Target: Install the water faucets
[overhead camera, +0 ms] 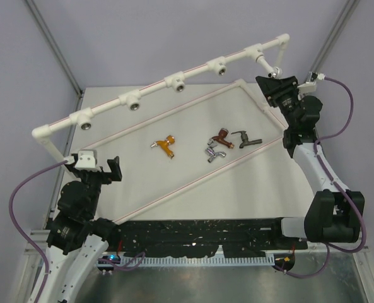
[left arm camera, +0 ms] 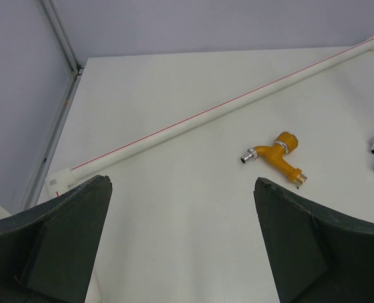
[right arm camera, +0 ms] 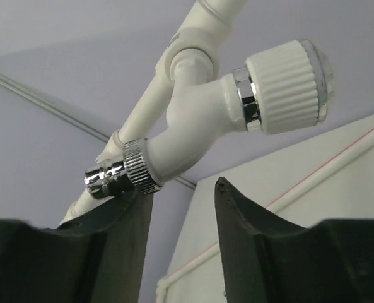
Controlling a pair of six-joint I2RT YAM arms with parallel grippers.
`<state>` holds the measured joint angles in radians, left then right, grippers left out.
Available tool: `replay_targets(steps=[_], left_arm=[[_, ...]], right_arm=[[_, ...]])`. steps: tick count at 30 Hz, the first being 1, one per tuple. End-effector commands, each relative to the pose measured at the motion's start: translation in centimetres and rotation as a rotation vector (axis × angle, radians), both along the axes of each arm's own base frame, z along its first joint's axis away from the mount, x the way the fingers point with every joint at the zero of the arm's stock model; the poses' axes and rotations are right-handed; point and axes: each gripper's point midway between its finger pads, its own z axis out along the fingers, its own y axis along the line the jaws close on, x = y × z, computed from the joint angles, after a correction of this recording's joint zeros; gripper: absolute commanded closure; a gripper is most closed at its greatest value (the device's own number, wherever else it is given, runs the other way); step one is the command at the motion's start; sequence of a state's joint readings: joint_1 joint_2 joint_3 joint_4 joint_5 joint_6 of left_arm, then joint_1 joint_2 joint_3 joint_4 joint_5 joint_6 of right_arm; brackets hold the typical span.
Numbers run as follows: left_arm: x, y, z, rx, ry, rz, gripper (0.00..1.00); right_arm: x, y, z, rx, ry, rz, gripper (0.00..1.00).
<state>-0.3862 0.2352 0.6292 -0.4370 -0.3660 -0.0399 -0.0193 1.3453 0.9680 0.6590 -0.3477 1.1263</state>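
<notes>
**Top external.** White faucet [overhead camera: 266,63] at end tee [overhead camera: 257,49] of frame [overhead camera: 155,91], with right claw [overhead camera: 274,76] just beside it. Orange faucet [overhead camera: 166,146], copper faucet [overhead camera: 220,135], chrome faucet [overhead camera: 213,153] and dark faucet [overhead camera: 245,139] lie loose on worktop [overhead camera: 250,189]. Left claw [overhead camera: 108,172] wide.

**Left wrist.** Left claw [left arm camera: 181,183] wide, holding nothing. Orange faucet [left arm camera: 276,154] ahead.

**Right wrist.** Right claw [right arm camera: 183,186] narrow, gap showing. Cannot tell whether it grips the white faucet [right arm camera: 193,132].

**Handling, judged.** Seat fingers squarely on the body. Turn about the socket's axis and avoid cross-threading.

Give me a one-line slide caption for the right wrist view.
White faucet mounted on the pipe frame, with the right gripper close beneath its chrome-tipped spout.
</notes>
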Motion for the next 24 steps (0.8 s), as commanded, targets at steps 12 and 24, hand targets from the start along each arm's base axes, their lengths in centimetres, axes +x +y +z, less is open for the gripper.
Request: replay_targets(steps=[12, 24], left_arm=[[0.1, -0.4, 1.6, -0.02, -0.067, -0.02, 0.0], [0.1, -0.2, 1.6, -0.018, -0.066, -0.014, 0.0]], right_arm=[[-8.3, -6.2, 0.1, -1.235, -0.298, -0.395, 0.14], [-3.9, -7.2, 4.4, -1.694, -0.603, -0.584, 0.09]])
